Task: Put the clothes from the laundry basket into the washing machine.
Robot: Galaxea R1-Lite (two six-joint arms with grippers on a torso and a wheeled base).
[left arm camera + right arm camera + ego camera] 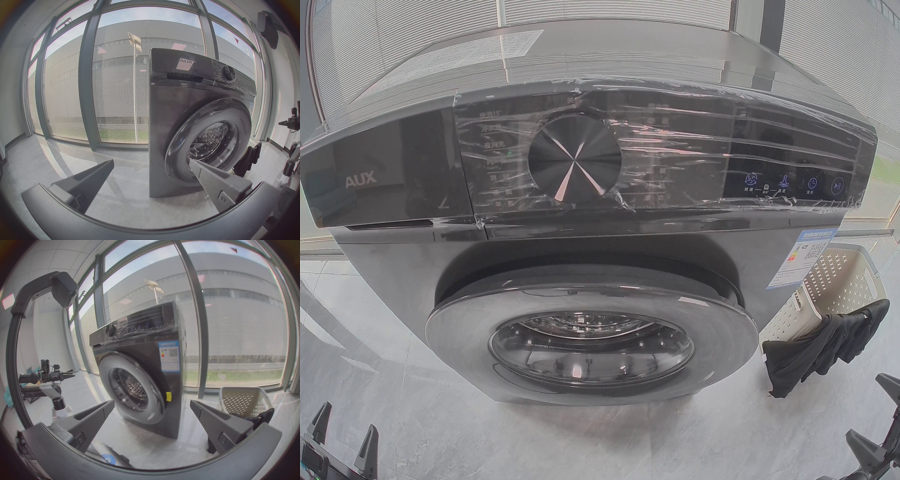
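— Where are the clothes?
— The dark clothes hang over the front rim of the laundry basket. It stands on the floor just beside the washing machine, at about four o'clock from its round door. The door is closed.
— And the grippers?
— In the head view the left gripper sits low at seven o'clock, fingers spread and empty. The right gripper is at five o'clock, also spread and empty, near the clothes but apart from them.

Dark grey wedge-shaped fingers, ribbed inner pads, round screw each, curved grey guard
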